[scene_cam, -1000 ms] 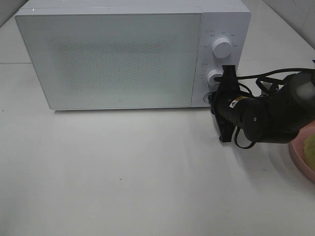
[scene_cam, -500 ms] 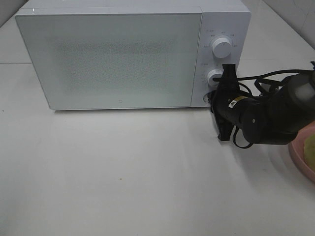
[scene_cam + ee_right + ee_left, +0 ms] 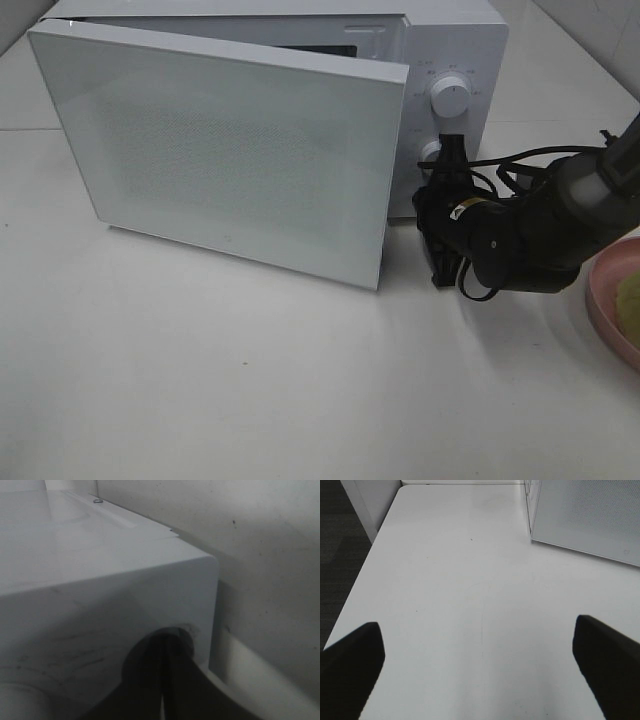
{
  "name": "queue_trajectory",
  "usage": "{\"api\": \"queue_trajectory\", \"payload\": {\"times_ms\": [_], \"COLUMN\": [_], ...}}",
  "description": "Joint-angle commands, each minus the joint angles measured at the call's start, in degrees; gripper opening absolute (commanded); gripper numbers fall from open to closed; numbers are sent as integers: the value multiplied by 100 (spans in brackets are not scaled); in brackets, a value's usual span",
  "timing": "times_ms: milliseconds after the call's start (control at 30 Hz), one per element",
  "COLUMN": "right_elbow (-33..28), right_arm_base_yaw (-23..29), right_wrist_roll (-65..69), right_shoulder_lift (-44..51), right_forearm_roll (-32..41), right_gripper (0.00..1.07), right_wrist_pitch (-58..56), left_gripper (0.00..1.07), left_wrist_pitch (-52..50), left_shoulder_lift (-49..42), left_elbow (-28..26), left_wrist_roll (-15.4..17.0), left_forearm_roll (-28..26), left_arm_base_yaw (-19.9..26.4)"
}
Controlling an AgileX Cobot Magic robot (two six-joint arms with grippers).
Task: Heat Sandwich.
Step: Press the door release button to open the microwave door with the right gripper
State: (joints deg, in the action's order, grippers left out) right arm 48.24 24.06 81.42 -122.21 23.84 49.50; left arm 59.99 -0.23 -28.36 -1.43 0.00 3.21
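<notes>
Two grippers were noted. The right gripper point(image 3: 430, 195) had its jaws pressed together, tips against a round button point(image 3: 165, 640) low on the microwave point(image 3: 455, 45) control panel, right of centre in the high view. The door point(image 3: 230, 160) stood ajar, its right edge swung outward. The left gripper point(image 3: 477, 627) was spread wide over the table point(image 3: 470, 555), holding nothing. The sandwich point(image 3: 631, 300) lay on the pink plate point(image 3: 602, 305) at the frame's right edge, partly cut off.

A boxy white microwave oven point(image 3: 455, 45) stands at the back of a plain white tabletop point(image 3: 250, 400), its wide speckled-glass door point(image 3: 230, 160) swung partly open from its left hinge, two round white knobs point(image 3: 452, 97) on its right panel, and a round pink plate point(image 3: 598, 312) at the table's right edge.
</notes>
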Motion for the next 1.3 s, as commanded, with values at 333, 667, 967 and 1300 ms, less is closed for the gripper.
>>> {"api": "queue_trajectory", "payload": {"times_ms": [333, 667, 967, 1300], "right_elbow": [584, 584, 206, -327], "right_arm_base_yaw": [-126, -115, -103, -103], "right_wrist_roll": [-97, 23, -6, -447], "right_shoulder_lift": [92, 92, 327, 877], "right_forearm_roll": [-201, -241, -269, -510], "right_gripper": [0, 0, 0, 0], "right_wrist_pitch": [1621, 1020, 378, -1089], "left_gripper": [98, 98, 98, 98], "left_wrist_pitch": [-63, -63, -63, -63], "left_shoulder_lift": [-166, -166, -166, -166], "left_elbow": [11, 11, 11, 11], "left_wrist_roll": [0, 0, 0, 0], "left_forearm_roll": [-40, -40, -40, -40], "left_arm_base_yaw": [11, 11, 11, 11]}}
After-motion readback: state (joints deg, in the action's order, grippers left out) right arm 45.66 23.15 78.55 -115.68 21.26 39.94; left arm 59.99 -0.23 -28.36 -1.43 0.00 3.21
